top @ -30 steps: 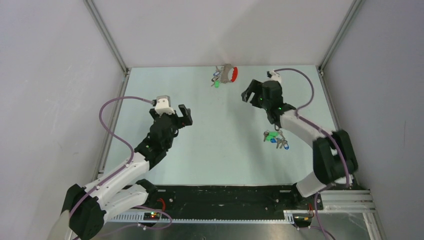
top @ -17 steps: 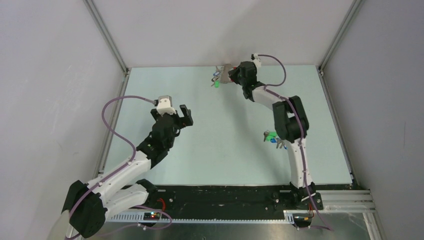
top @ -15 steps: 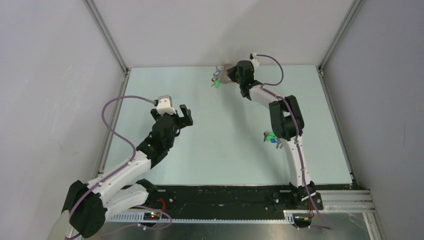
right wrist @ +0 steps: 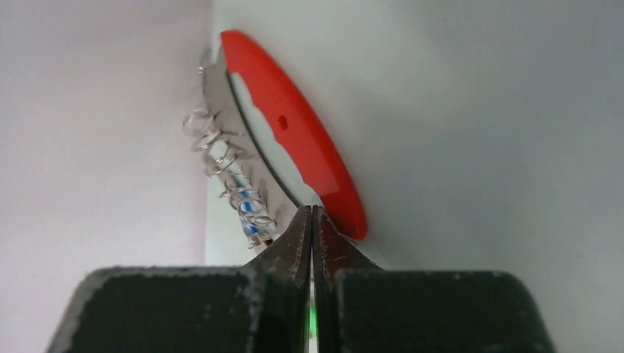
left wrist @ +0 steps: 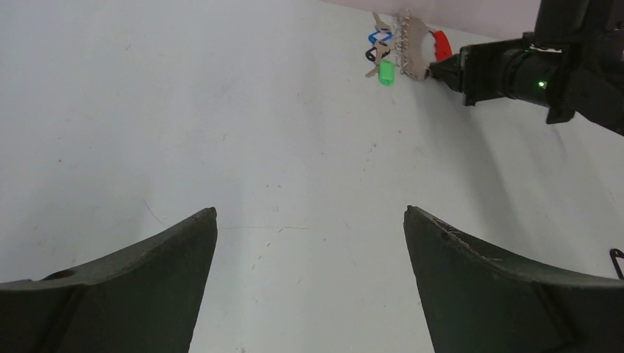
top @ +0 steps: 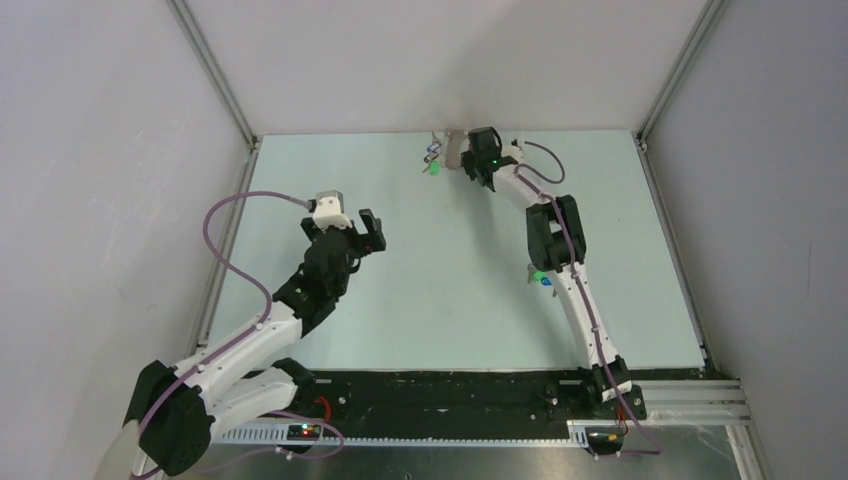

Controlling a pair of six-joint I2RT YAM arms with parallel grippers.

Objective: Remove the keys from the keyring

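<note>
The keyring (right wrist: 294, 132) lies at the table's far edge against the back wall: a red band with a grey tag (left wrist: 413, 44) and small silver rings (right wrist: 221, 154). The keys (left wrist: 380, 62), one green-headed (top: 434, 169) and one blue, hang off its left side. My right gripper (right wrist: 313, 209) is stretched far out and shut, its tips at the keyring's near edge where tag and band meet. From above, the gripper (top: 468, 158) hides the red band. My left gripper (left wrist: 310, 211) hovers wide open over bare table, far from the keys, holding nothing.
A second bunch with green and blue heads (top: 541, 276) lies mid-right, mostly hidden under the right arm. The back wall (right wrist: 96, 110) stands right behind the keyring. A black clip (left wrist: 617, 257) shows at the left wrist view's right edge.
The right arm has reached from mid-table to the far edge and its gripper has shut beside the keyring. The left arm has not moved.
</note>
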